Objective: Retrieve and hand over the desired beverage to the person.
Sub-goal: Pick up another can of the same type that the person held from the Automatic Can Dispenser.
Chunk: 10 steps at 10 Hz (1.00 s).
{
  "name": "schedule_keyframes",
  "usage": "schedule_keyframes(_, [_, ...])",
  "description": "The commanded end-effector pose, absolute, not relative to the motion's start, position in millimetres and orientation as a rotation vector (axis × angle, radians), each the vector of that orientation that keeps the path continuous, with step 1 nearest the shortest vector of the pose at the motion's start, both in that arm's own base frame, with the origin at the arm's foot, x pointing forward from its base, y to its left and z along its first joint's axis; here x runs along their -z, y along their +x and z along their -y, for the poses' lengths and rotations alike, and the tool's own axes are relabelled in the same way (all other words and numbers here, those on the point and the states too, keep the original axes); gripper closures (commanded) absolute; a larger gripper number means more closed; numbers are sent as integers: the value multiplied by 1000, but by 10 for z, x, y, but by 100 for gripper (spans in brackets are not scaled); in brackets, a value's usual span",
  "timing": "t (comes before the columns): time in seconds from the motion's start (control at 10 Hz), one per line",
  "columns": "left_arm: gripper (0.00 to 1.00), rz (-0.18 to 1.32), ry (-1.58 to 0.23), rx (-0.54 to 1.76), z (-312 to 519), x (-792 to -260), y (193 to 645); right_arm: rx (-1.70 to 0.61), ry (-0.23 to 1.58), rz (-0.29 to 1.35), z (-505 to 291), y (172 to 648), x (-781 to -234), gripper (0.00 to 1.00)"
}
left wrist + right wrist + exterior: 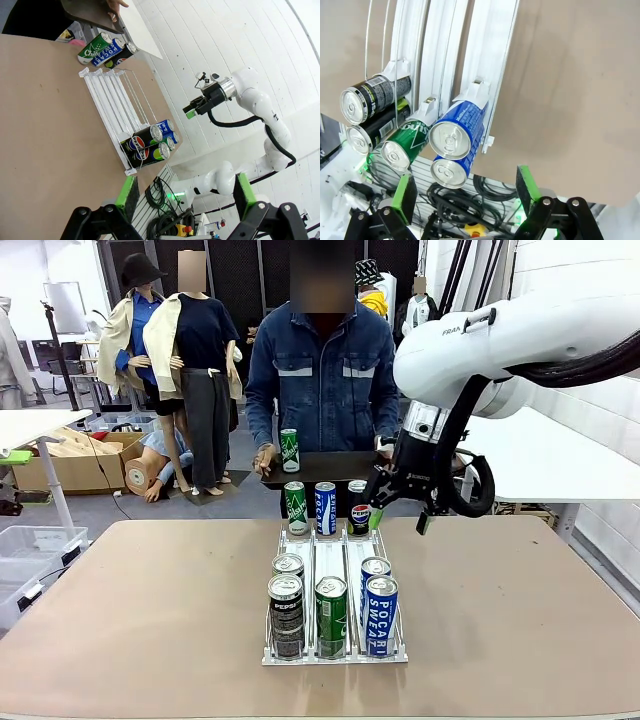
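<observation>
The person (325, 370) stands at the far side and holds a dark tray (335, 470) with a green can (289, 450) upright on it. On the table a white rack (331, 552) holds green, blue and black cans at its near end, and more stand just beyond its far end. My right gripper (398, 516) hangs open and empty just right of the rack's far end, beside the black Pepsi can (358, 508). In its wrist view the right gripper (466, 192) looks down on the near-end blue cans (457, 132). My left gripper (184, 194) stands open and empty, well back from the rack (112, 97).
The brown table (130, 620) has free room left and right of the rack. The tray edge and a hand of the person (116, 4) show at the top of the left wrist view. A white side table (560, 465) stands behind the right arm.
</observation>
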<state>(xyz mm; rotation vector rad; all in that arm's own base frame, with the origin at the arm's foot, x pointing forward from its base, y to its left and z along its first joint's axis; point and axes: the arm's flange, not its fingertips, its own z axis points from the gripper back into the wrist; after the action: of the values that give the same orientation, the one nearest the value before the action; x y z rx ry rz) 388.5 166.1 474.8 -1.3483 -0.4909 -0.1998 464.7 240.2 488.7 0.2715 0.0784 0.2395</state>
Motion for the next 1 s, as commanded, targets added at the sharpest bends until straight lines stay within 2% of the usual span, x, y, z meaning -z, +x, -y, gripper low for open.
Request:
schedule_keyframes(0.0, [0,497,-1350,200,-1672,-4753,3869,-240,271,-79,-2404,4646,-4887,0])
schedule_keyframes(0.5, [0,497,-1350,200,-1672,-4753,3869,-275,188,-105,-2875,4441,-4711,0])
schedule_keyframes(0.9, [0,497,-1350,200,-1672,-4753,3869,-291,175,-108,-2943,4213,-4575,0])
